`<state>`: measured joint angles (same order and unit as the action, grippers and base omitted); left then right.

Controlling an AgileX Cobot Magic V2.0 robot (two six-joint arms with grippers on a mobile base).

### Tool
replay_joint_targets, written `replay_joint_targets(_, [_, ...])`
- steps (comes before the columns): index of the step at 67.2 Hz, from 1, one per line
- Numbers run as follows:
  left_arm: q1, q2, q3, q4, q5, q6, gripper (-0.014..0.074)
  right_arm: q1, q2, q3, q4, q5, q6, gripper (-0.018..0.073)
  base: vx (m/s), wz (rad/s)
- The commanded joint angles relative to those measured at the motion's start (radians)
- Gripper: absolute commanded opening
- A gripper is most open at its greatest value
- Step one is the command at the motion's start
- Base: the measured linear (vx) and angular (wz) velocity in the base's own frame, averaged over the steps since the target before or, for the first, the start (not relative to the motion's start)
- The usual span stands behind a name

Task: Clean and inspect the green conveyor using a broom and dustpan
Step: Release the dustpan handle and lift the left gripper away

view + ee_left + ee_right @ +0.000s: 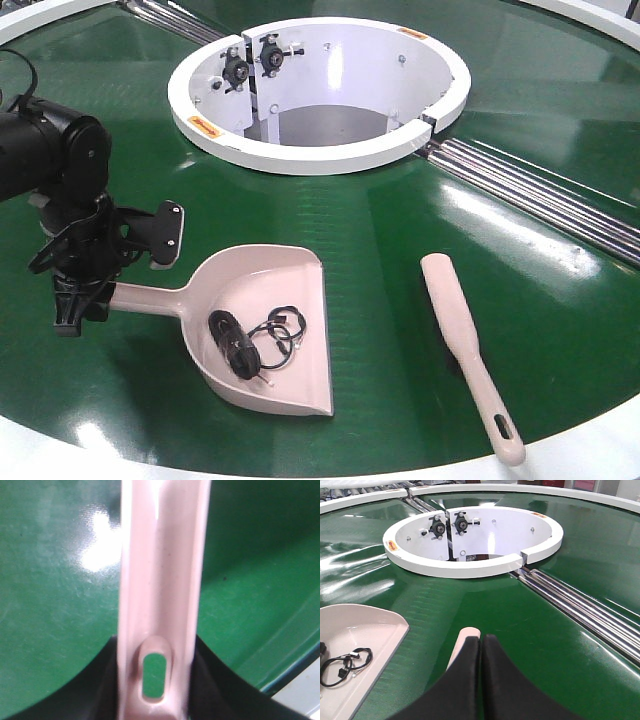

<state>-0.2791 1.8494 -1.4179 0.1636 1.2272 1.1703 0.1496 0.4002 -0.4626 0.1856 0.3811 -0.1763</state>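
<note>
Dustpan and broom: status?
Left gripper open around dustpan handle. Right gripper shut, empty. Broom loose on green conveyor. Black cable in pan; nothing blocking.

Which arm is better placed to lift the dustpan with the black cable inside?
Left. The left tool has the handle of the dustpan between its fingers. The right tool is shut by the end of the broom, with the dustpan off to its side.

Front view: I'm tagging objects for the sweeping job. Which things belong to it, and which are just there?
Belonging to the job:
green conveyor
dustpan, its handle at the left gripper
broom
black cable lying in the dustpan, apparently the swept debris

Just there:
white ring
metal rollers
</note>
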Motion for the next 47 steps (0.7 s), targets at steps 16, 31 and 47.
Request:
replay_joint_targets(16, [-0.009, -0.051, -0.025, -0.004, 0.017, -0.016, 0.016, -0.003, 0.008, -0.026, 0.002, -0.071, -0.008, -0.0008, 0.0, 0.0])
replay_joint_targets(31, [-0.009, -0.064, -0.025, 0.006, 0.027, -0.062, 0.0477, -0.003, 0.008, -0.026, 0.002, -0.071, -0.008, -0.0008, 0.0, 0.0])
replay_joint_targets(47, [-0.009, -0.155, -0.025, 0.023, 0.032, -0.11, 0.0613, -0.003, 0.008, -0.026, 0.002, -0.071, -0.008, -0.0008, 0.0, 0.0])
